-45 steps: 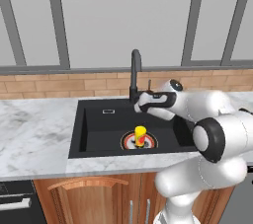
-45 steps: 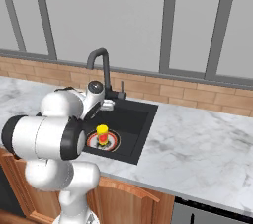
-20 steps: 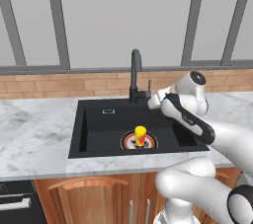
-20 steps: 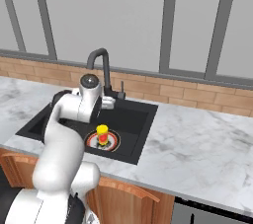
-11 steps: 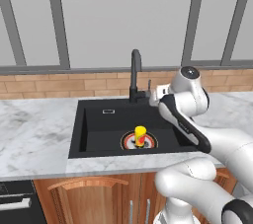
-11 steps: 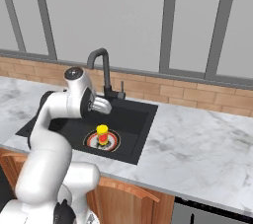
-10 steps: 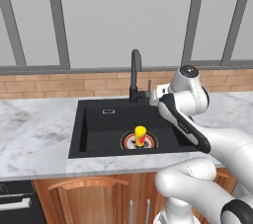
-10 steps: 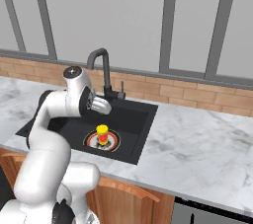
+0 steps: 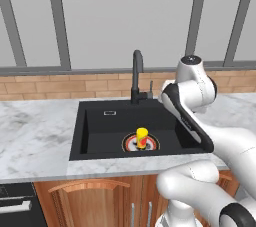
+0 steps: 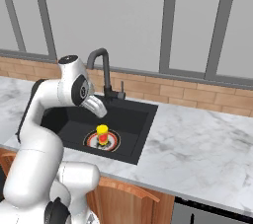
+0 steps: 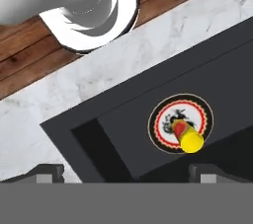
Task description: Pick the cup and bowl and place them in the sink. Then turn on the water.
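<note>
Standing upright on the bowl in the matte black sink point(image 9: 100, 121), the small yellow cup point(image 9: 142, 137) is seen below the wide-open, empty gripper point(image 11: 126, 172) — the bowl is placed.

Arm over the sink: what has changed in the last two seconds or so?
The arm has moved away from the faucet and swung up and back toward the right rim; the hand now looks down into the basin from above, open and empty. The cup stays upright on the bowl, and the faucet is unchanged, no water running.

A marble counter point(image 9: 35, 131) holds the black sink point(image 9: 100, 121).
</note>
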